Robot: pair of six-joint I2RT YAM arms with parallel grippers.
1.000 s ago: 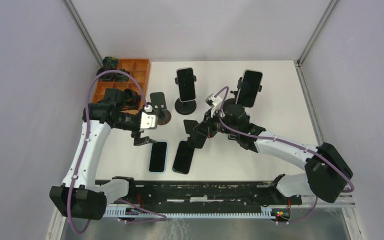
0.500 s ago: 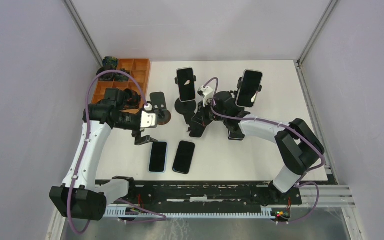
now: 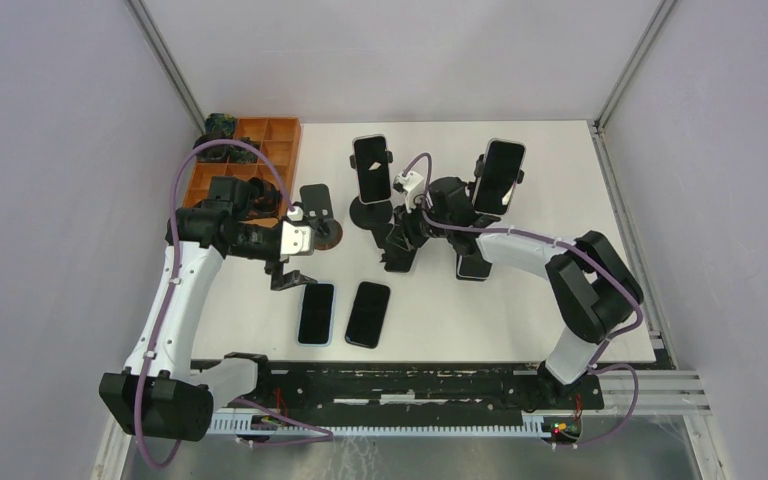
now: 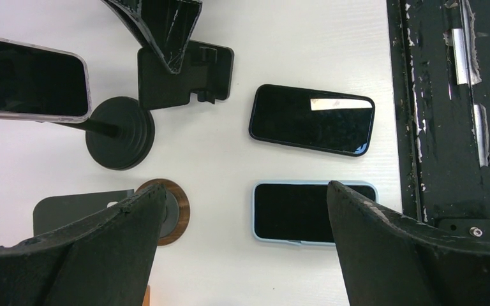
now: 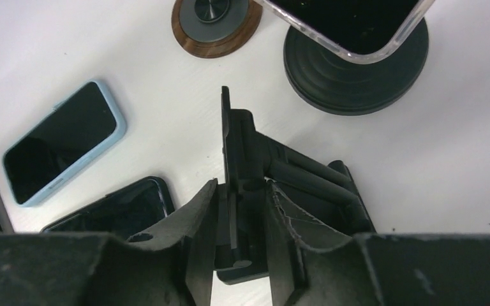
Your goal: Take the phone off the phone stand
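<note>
My right gripper (image 3: 401,243) is opening around the upright plate of an empty black folding phone stand (image 5: 274,167), which rests on the table (image 3: 560,200); the right wrist view shows the jaws (image 5: 242,220) on either side of it. A black phone (image 3: 367,313) and a blue-cased phone (image 3: 316,313) lie flat near the front. My left gripper (image 3: 287,274) is open and empty, hovering over the blue-cased phone (image 4: 312,211). Two more phones stand in stands at the back: a middle one (image 3: 372,168) and a right one (image 3: 500,176).
A stand with a round wooden base (image 3: 330,235) and a dark plate (image 3: 315,200) stands by the left gripper. An orange parts tray (image 3: 245,160) sits at the back left. The middle stand's black round base (image 3: 372,213) is just left of the right gripper. A black rail (image 3: 410,385) runs along the front edge.
My right gripper has moved back and slightly left with the empty folding stand, away from the black phone, which stays flat on the table. The left arm has not moved.
</note>
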